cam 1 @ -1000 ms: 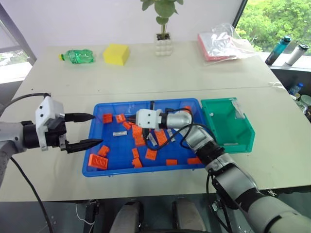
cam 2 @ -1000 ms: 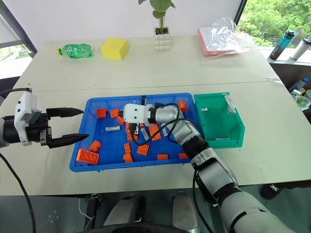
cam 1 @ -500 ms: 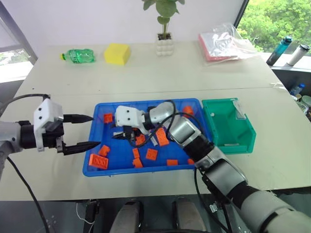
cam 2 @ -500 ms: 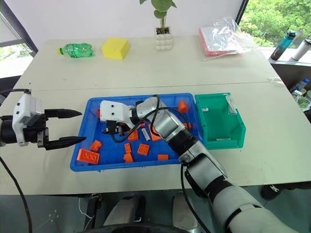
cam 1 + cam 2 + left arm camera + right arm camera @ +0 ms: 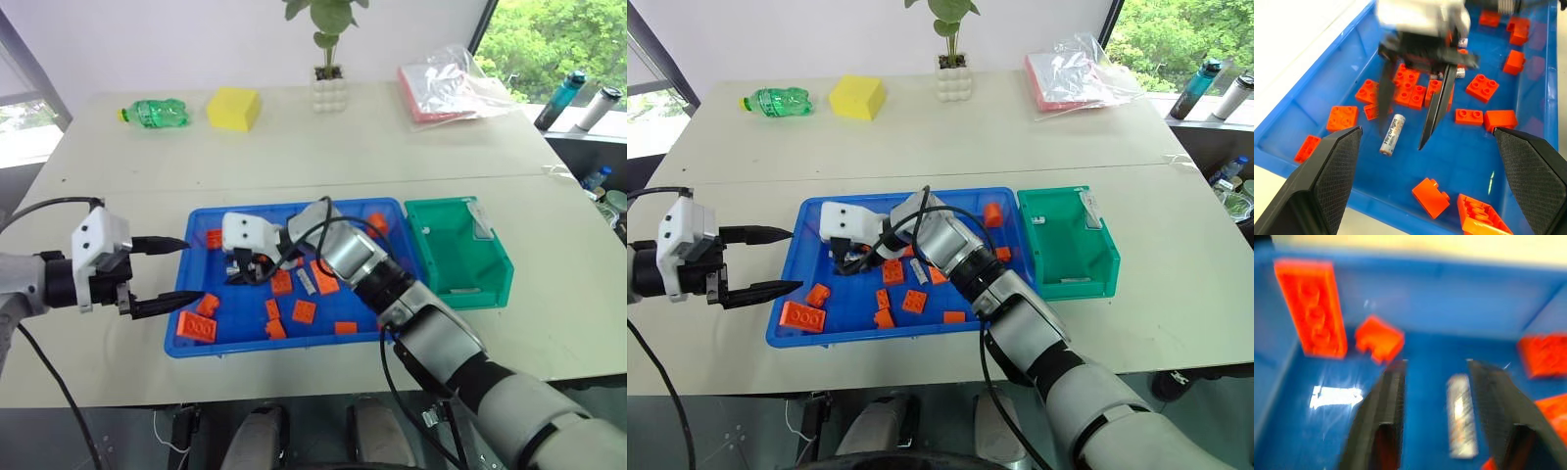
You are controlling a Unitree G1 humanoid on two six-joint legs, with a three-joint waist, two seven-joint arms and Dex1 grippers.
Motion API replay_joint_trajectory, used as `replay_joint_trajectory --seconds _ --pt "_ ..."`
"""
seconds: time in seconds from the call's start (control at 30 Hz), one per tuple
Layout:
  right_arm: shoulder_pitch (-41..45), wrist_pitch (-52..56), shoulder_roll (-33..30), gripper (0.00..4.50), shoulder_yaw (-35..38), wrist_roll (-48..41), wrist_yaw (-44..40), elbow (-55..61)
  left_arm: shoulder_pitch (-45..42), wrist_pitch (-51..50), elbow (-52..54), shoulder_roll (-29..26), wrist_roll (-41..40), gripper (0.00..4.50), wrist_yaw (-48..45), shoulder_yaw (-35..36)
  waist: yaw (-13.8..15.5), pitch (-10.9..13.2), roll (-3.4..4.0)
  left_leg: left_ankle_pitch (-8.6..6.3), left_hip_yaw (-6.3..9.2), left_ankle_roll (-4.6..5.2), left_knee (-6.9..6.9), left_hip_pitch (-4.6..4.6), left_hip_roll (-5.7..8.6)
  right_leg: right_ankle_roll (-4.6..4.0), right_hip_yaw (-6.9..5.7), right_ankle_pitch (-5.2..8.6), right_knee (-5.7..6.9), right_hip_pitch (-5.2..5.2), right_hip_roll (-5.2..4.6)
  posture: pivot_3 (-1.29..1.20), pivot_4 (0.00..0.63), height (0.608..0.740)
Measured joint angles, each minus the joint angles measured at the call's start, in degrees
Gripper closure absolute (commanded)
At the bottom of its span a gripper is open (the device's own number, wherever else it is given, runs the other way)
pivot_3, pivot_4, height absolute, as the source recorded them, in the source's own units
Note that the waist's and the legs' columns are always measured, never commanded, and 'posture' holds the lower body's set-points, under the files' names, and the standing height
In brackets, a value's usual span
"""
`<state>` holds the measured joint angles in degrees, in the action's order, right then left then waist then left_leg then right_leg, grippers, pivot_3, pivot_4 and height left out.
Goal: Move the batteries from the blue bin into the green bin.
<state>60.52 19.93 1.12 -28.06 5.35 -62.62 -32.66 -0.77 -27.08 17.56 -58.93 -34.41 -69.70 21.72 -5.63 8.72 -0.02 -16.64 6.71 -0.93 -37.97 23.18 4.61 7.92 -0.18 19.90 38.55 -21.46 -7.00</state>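
1. left gripper (image 5: 167, 273): hangs just outside the left rim of the blue bin (image 5: 201, 345), fingers wide apart, nothing between them.
2. blue bin: on the surface, scattered with orange bricks (image 5: 197, 326). all places below are given relative to this bin.
3. battery (image 5: 1392, 134): lies flat on the bin floor in the left half, between the bricks, bare blue floor around most of it. looks small, rigid and light; smooth round metal, so likely to roll or slip out of a skewed pinch. best taken across its middle, fingers square to its long axis.
4. right gripper (image 5: 1413, 112): reaches into the left half of the bin, tips down over that battery. fingers (image 5: 1386, 406) apart, one either side of it, not clamped; the wrist view shows the cylinder in the gap.
5. a second battery (image 5: 306, 282) seems to lie near the bin's middle, among bricks.
6. green bin (image 5: 495, 277): touching the blue bin's right end; a small clear item sits in its far corner, contents otherwise hard to tell.
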Motion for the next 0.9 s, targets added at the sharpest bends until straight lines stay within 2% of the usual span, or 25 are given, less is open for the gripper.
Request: replay_joint_trajectory --seconds 0.07,0.47,0.57,0.6,0.63,0.77,0.83,0.9 --pt "0.1 -0.4 0.3 0.02 0.0 0.2 1.1 -1.7 0.0 0.0 0.0 0.2 0.0 0.0 0.1 0.0 0.1 0.0 0.0 0.0 0.03 0.0 -0.01 0.0 0.01 0.0 0.0 0.0 0.0 0.01 0.0 0.0 0.15 0.727" --pt "-0.5 -2.8 1.0 0.02 -0.6 2.3 3.0 -7.3 -1.8 0.0 0.1 0.3 0.0 0.0 0.9 0.0 -0.2 0.0 0.0 0.0 0.02 -0.01 0.01 0.0 0.01 0.0 0.0 0.0 0.06 -0.03 0.0 0.0 0.15 0.727" --pt "-2.0 -4.2 1.0 0.86 -1.9 3.5 3.0 -8.6 -2.0 0.0 0.1 0.3 0.0 0.0 1.0 -0.1 -0.2 0.0 0.0 0.0 0.02 -0.01 -0.01 0.0 0.02 0.0 0.0 0.0 0.06 -0.02 0.0 0.0 0.15 0.727" --pt "-2.1 -4.7 1.0 1.45 -2.1 3.5 2.7 -8.6 -2.1 0.0 0.0 0.4 0.0 0.0 1.1 -0.1 -0.2 0.0 0.0 0.0 0.02 -0.01 -0.01 0.0 0.02 0.0 0.0 0.0 0.06 -0.02 0.0 0.0 0.15 0.727" --pt "-2.1 -5.0 1.1 1.85 -2.2 3.6 2.7 -8.6 -2.3 0.0 0.1 0.3 0.0 0.0 1.1 -0.2 -0.2 0.0 0.0 0.0 0.02 -0.01 -0.01 0.0 0.01 0.0 0.0 0.0 0.06 -0.02 0.0 0.0 0.15 0.727" --pt "-1.9 -6.7 1.5 1.85 -2.2 4.7 3.2 -9.5 -3.4 0.0 0.0 0.3 0.0 0.0 1.1 -0.2 -0.2 0.0 -0.01 0.0 0.02 -0.01 -0.01 -0.02 0.01 0.0 0.0 0.0 0.08 -0.01 0.01 0.0 0.15 0.727" --pt "-1.9 -6.7 2.0 2.31 -2.0 4.7 3.5 -9.8 -3.8 -0.1 0.0 0.3 0.0 0.0 1.1 -0.2 -0.3 0.0 -0.01 0.0 0.02 -0.01 0.0 -0.03 0.01 0.0 0.0 0.0 0.09 -0.01 0.01 0.0 0.15 0.727" --pt "-1.9 -6.4 2.2 3.09 -1.6 4.5 3.7 -9.8 -4.0 -0.1 0.0 0.3 0.0 0.0 1.1 -0.3 -0.3 0.0 0.0 0.0 0.02 -0.01 0.0 -0.03 0.01 0.0 0.0 0.0 0.16 -0.03 0.01 0.0 0.15 0.727"
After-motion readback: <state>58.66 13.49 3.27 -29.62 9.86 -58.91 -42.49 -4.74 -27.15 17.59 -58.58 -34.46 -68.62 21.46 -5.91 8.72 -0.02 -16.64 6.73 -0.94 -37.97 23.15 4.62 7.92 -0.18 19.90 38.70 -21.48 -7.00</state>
